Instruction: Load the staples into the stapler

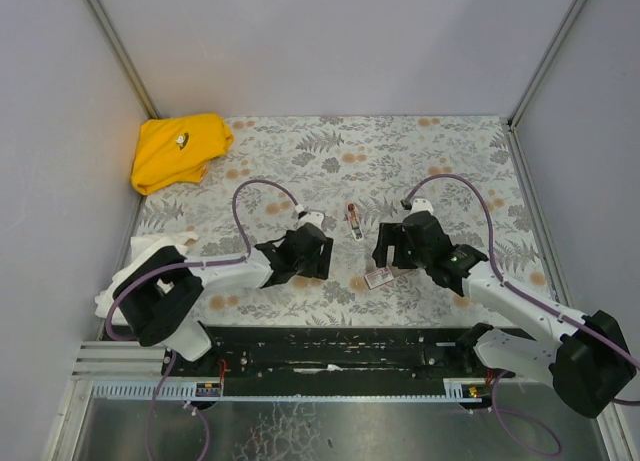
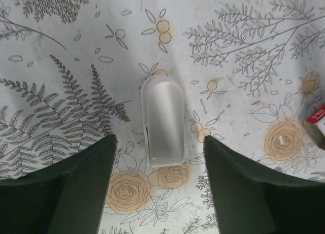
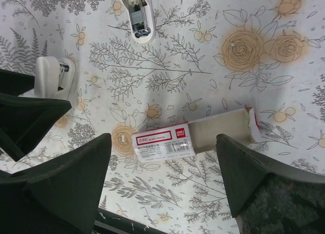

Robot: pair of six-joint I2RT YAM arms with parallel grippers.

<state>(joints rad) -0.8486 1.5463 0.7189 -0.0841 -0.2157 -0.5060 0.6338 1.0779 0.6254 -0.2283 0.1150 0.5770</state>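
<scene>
The stapler (image 1: 353, 221) is lying on the floral worktop (image 1: 450, 161), between the two arms and a little beyond them, with its metal part showing on top. It is being touched by neither end effector.

The left end effector (image 2: 158, 140) is being opened. Its fingers are spread to either side of a pale rounded piece (image 2: 162, 117), which is lying flat on the worktop with a gap showing on both sides. Whether that piece belongs to the stapler cannot be told.

The right end effector (image 3: 162, 138) is being held spread, hovering over the small box (image 3: 158, 145) with the red-and-white label. The box is lying between its fingers without being gripped. The box's pale inner tray (image 3: 221, 130) is sticking partly out of one end. The staples themselves cannot be made out in the tray.

A yellow cloth (image 1: 180, 153) is lying crumpled at the far left corner of the worktop.
</scene>
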